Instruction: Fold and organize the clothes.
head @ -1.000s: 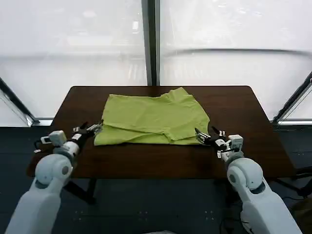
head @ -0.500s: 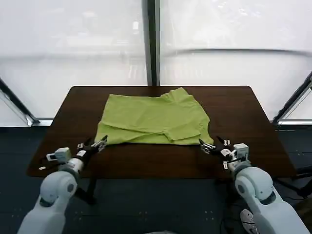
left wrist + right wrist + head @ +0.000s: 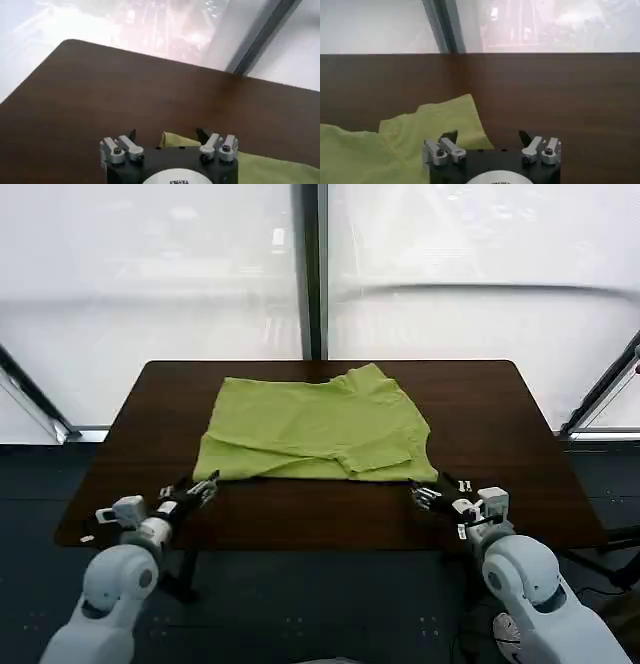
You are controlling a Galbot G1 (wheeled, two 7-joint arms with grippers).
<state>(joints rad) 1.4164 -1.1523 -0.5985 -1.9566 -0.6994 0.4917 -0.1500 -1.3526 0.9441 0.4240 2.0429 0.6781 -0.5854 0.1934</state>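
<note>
Head view: limp, thin T-shirt point(image 3: 315, 429) mid-table; I'd pinch its near corners, left gripper point(image 3: 203, 485) and right gripper point(image 3: 424, 495) both spread, empty.

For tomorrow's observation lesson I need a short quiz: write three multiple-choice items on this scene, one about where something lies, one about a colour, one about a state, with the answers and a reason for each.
1. Where does the T-shirt lie?
A. on the dark brown table
B. on the floor
C. over the left arm

2. What colour is the T-shirt?
A. white
B. lime yellow-green
C. red

3. What are the two hands doing?
A. both grip the shirt
B. only the right hand grips the shirt
C. both are open and hold nothing

Answers:
1. A, since the head view shows the shirt spread flat in the middle of the table top.
2. B, as the cloth is yellow-green in all three views.
3. C, since the left hand and the right hand sit near the table's front edge, fingers apart, right at the shirt's hem.
</note>
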